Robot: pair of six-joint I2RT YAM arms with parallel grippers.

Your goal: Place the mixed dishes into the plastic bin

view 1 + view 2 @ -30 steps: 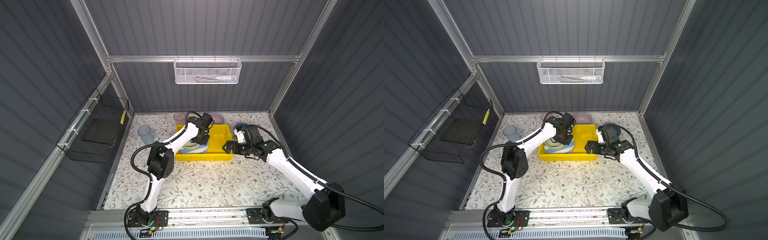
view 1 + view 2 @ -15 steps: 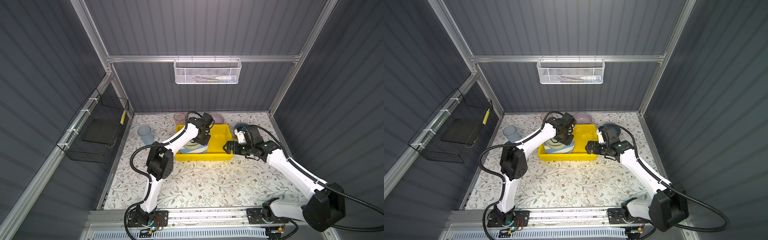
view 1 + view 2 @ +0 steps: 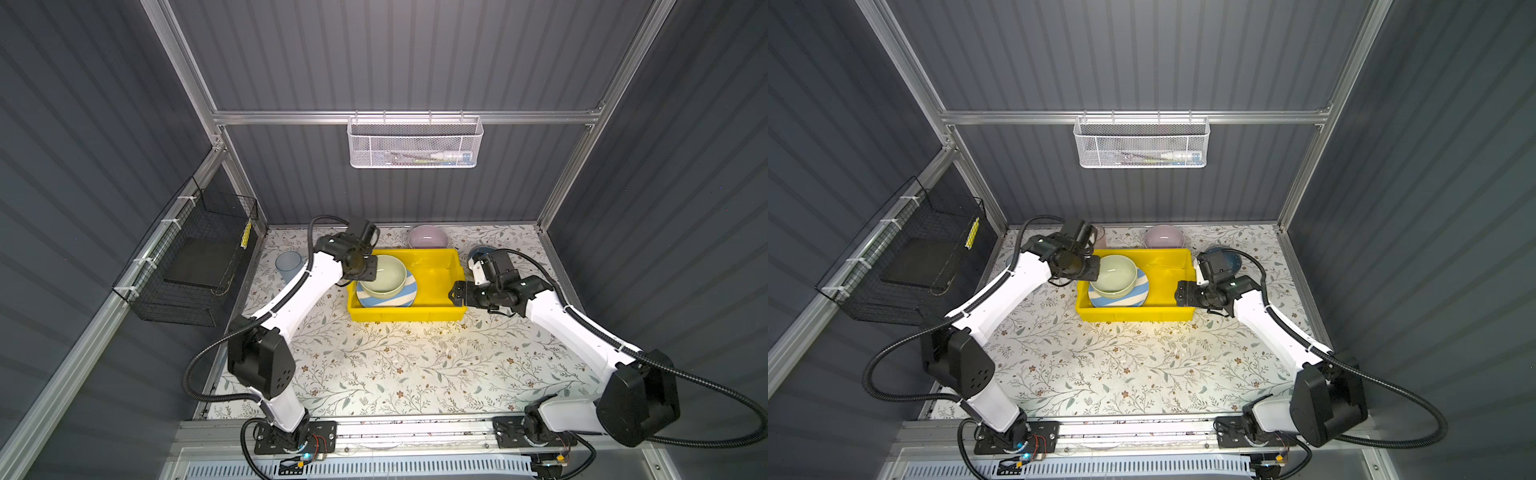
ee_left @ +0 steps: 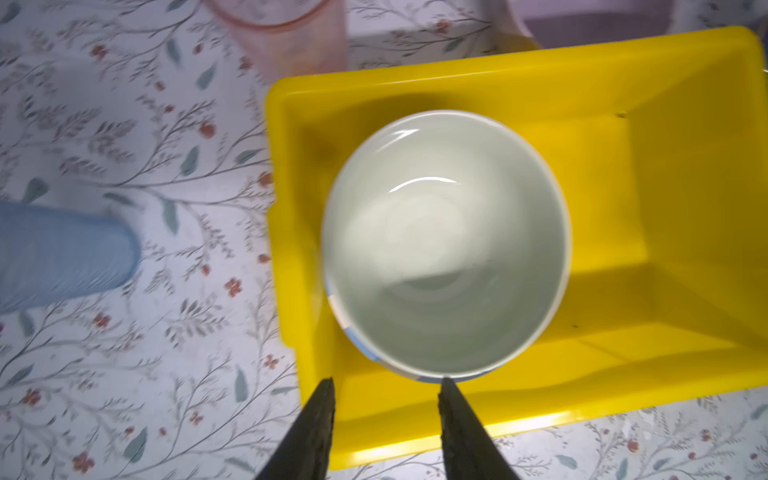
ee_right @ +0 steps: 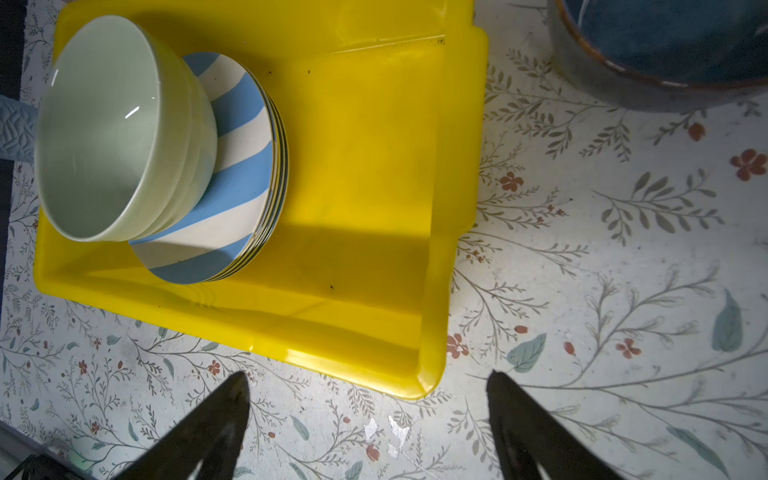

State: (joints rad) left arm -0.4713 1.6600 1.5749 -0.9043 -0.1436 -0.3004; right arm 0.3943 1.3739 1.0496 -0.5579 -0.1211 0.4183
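**Green bowl sits in the yellow bin, both grippers open**

The yellow bin (image 3: 415, 316) (image 3: 1133, 314) lies flat on the flowery table (image 3: 395, 374), with its open side up. Its long side runs from left to right in both top views. It is bright yellow, shallow, and has a lip all around the rim.

In the left end of the bin there is a stack of plates. The top plate is the blue-white striped plate (image 3: 409, 289) (image 5: 237, 166). The right wrist view shows thin edges of more plates under it. The pale green bowl (image 3: 382, 274) (image 3: 1113, 272) (image 4: 444, 249) (image 5: 108, 133) stands on the striped plate, mouth up. It is round, smooth and shiny inside. It sits to the left side of the plate, not in the middle. The right half of the bin holds nothing.

The left gripper (image 3: 368, 270) (image 4: 386, 382) is at the left end of the bin, just beside the green bowl. Its fingers are apart and hold nothing. In the left wrist view the bowl's rim is right in front of the fingertips (image 4: 446, 390).

The right gripper (image 3: 455, 293) (image 5: 368, 378) is at the right end of the bin, near its front corner. Its fingers are spread wide and hold nothing. The bin's corner lies between the two fingertips in the right wrist view. I cannot tell if it touches them.

On the table outside the bin are the lilac bowl (image 3: 428, 237), just behind it, and the blue bowl (image 3: 480, 252) (image 5: 665, 41), near its back right corner. The blue tumbler (image 3: 288, 266) (image 4: 54, 253) stands to the left. The pink tumbler (image 3: 1099, 235) (image 4: 291, 33) stands by the back left corner.
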